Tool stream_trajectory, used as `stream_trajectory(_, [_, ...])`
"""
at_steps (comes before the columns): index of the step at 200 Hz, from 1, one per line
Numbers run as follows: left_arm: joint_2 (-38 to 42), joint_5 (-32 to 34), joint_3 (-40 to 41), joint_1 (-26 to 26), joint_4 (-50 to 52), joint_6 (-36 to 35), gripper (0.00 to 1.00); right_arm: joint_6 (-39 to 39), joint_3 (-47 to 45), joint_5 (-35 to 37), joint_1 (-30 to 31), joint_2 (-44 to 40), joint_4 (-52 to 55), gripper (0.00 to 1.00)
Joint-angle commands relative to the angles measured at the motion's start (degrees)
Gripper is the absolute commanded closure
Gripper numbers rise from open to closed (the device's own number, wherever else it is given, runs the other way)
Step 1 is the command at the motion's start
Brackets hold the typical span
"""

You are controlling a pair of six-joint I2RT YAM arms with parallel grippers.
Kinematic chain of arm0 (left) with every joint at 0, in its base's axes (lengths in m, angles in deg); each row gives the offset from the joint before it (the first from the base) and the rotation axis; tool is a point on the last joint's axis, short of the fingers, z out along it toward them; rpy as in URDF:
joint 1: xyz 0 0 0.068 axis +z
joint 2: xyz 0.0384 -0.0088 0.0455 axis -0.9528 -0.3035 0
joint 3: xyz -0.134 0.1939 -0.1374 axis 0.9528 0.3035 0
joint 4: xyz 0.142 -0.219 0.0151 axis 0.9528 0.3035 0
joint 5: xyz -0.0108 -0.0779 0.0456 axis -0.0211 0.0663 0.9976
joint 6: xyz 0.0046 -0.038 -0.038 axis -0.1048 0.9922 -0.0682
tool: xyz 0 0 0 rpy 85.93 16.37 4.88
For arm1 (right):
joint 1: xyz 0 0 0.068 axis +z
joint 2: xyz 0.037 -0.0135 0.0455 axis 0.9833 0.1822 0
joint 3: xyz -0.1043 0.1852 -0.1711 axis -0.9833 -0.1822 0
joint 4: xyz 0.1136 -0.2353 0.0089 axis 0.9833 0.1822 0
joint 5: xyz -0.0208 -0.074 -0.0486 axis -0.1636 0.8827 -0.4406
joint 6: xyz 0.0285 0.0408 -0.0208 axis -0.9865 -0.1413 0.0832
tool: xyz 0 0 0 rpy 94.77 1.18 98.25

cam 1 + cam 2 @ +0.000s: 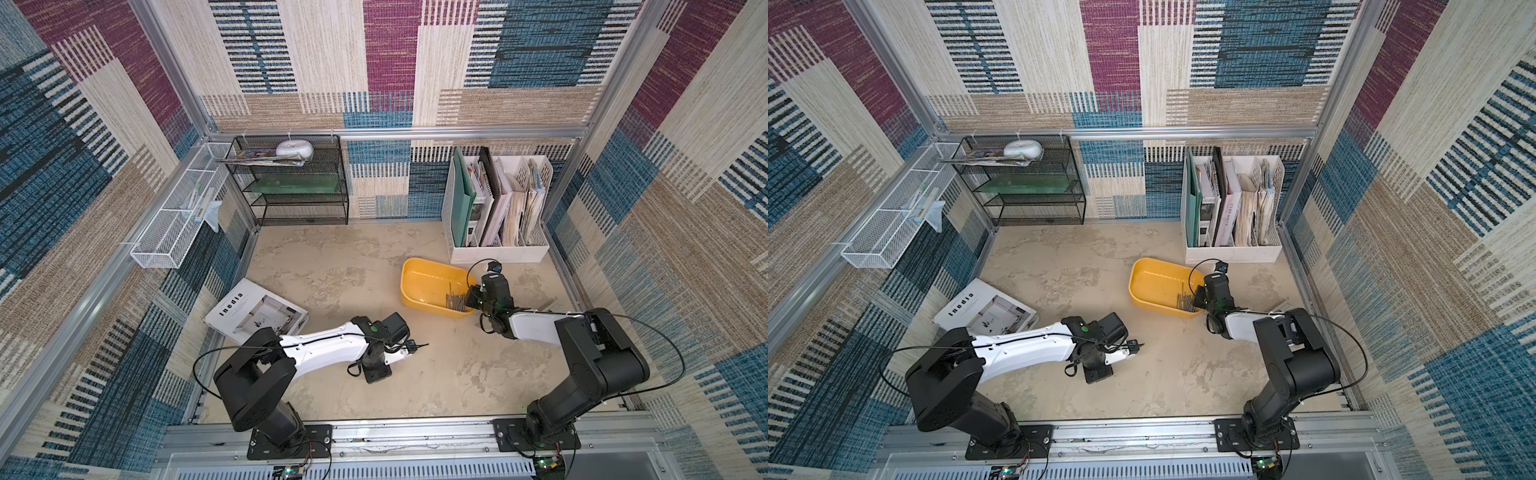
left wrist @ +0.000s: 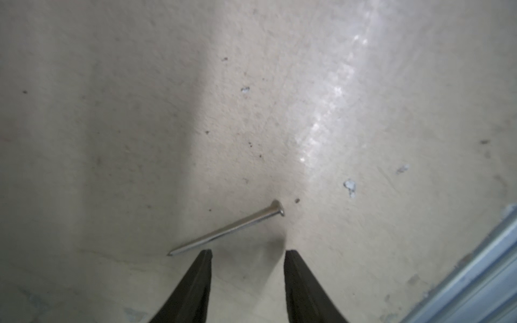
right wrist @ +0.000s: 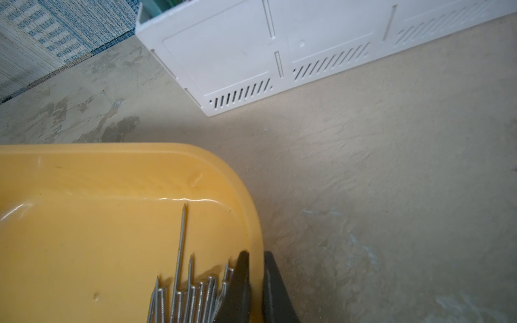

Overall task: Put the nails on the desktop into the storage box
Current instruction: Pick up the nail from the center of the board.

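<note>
The only readable writing is "Inedia", in black letters down the cover of a white magazine [image 1: 255, 313] that lies flat beside the left arm. The finer print under it is too small to read, and so is the lettering on the folders in the white organiser [image 1: 494, 208] at the back right.

The desktop [image 1: 353, 266] is beige with mottled grey-brown patches like concrete. Woven walls [image 1: 390, 62] in blocks of blue, maroon, tan and cream close it in on three sides, held by an aluminium frame [image 1: 395, 133]. A black mesh shelf [image 1: 291, 183] stands at the back left. A white mesh basket [image 1: 174, 224] hangs on the left wall.

The yellow tub [image 1: 415, 282] sits in front of the organiser. A bundle of nails [image 1: 455, 301] lies inside it, at the end nearest the right arm. The right gripper [image 3: 256, 254] is pinched onto the tub's wall, one finger inside beside the nails and one outside.

The left gripper [image 2: 248, 251] is low over the desktop, partly open and holding nothing. A single nail [image 2: 226, 232] lies flat on the desktop just past its fingertips.
</note>
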Motion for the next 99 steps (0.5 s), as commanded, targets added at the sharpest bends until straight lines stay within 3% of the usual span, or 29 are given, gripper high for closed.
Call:
stream_trajectory(1, [-2.2, 1.3, -0.9, 0.1, -1.6, -1.8, 0.53, 0.4, -0.4, -0.8, 0.0, 0.3, 3.1, 1.00])
stream_trajectory(70, [-8.1, 0.6, -1.5, 0.5, -2.6, -3.1, 0.54, 0.8, -0.3, -1.8, -0.1, 0.8, 2.7, 1.00])
stream_trajectory(99, [-10.3, -0.5, -3.1, 0.5, -1.0, -2.4, 0.64, 0.8, -0.4, -1.7, -0.2, 0.6, 2.7, 1.00])
